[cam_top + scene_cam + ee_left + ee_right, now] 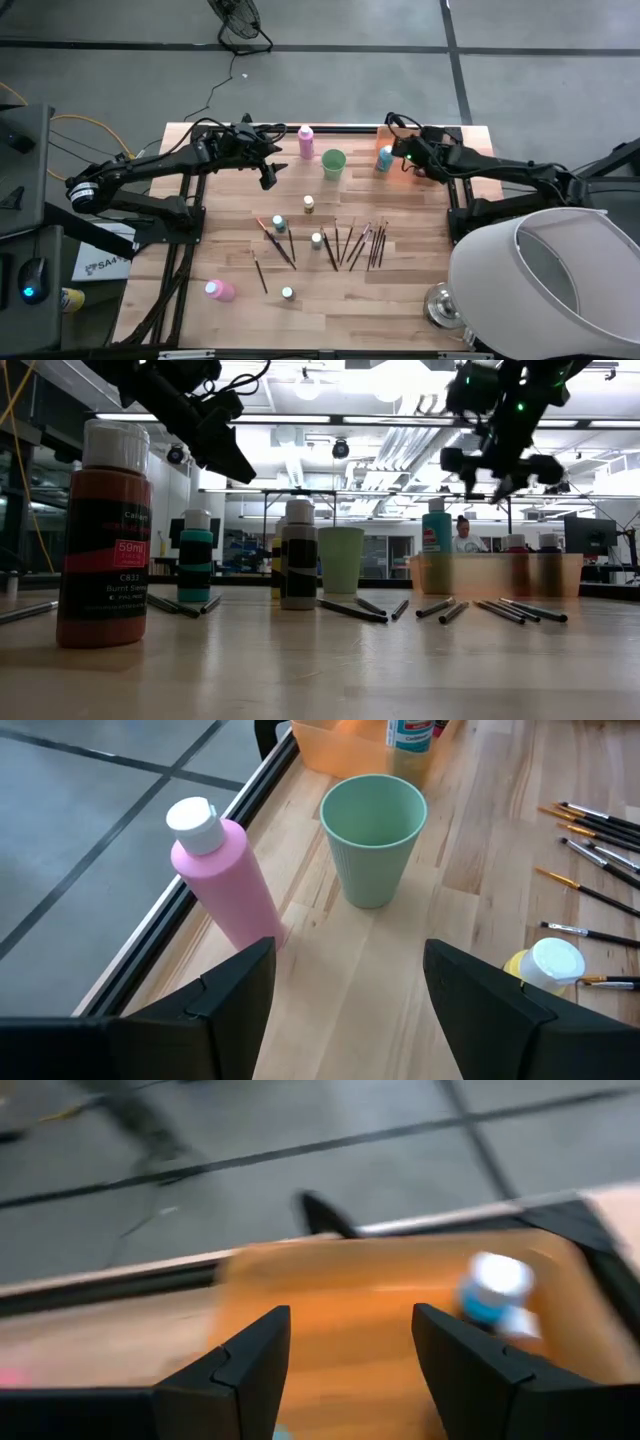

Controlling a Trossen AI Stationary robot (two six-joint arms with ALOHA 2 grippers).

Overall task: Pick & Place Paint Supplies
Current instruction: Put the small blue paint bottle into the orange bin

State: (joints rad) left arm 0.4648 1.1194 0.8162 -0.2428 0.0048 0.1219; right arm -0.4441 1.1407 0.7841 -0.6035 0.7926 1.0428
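Observation:
My left gripper (pixel 345 955) hovers open above the table's far middle, short of a standing pink bottle (pixel 225 880) and the light green cup (pixel 372 835). My right gripper (pixel 350 1320) hangs open over the orange tray (pixel 392 135) at the far right, with nothing between its fingers. A teal bottle (pixel 385 157) stands upright in that tray. Small paint bottles (pixel 308 204), (pixel 317 240) stand mid-table among thin dark brushes (pixel 350 243). A second pink bottle (pixel 219 290) stands upright near the front left.
A brown-labelled bottle (pixel 105 530) stands close to the low camera, a small teal one (pixel 196 555) behind it. A yellow bottle (pixel 545 965) stands beside my left gripper's finger. A pale lamp shade (pixel 545 285) overhangs the table's near right corner.

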